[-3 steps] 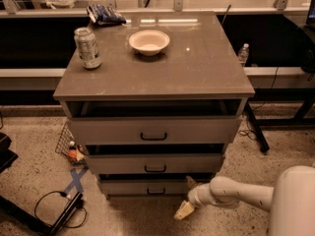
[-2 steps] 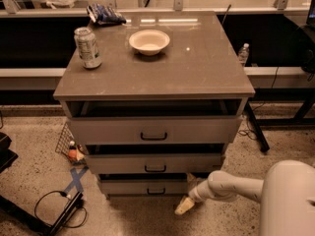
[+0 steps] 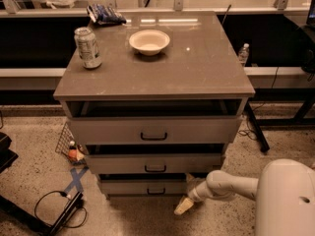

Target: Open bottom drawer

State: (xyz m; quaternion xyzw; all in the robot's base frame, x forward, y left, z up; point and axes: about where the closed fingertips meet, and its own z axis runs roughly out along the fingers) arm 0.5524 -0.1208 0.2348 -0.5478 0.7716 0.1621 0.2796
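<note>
The bottom drawer (image 3: 140,187) is the lowest of three grey-beige drawer fronts, with a small black bar handle (image 3: 156,191). It stands out a little from the cabinet, like the two above it. My gripper (image 3: 183,205) hangs at the end of my white arm (image 3: 229,185), in front of the bottom drawer's right end, near the floor. It holds nothing that I can see.
The cabinet top (image 3: 197,68) carries a soda can (image 3: 87,47), a white bowl (image 3: 149,41) and a blue packet (image 3: 104,14). A wire basket (image 3: 69,144) and a black cable (image 3: 56,205) lie on the floor at the left. A table leg (image 3: 256,128) stands at the right.
My arm has swung left and closer to the cabinet, bringing the gripper nearer the bottom drawer's right end. The drawers have not moved.
</note>
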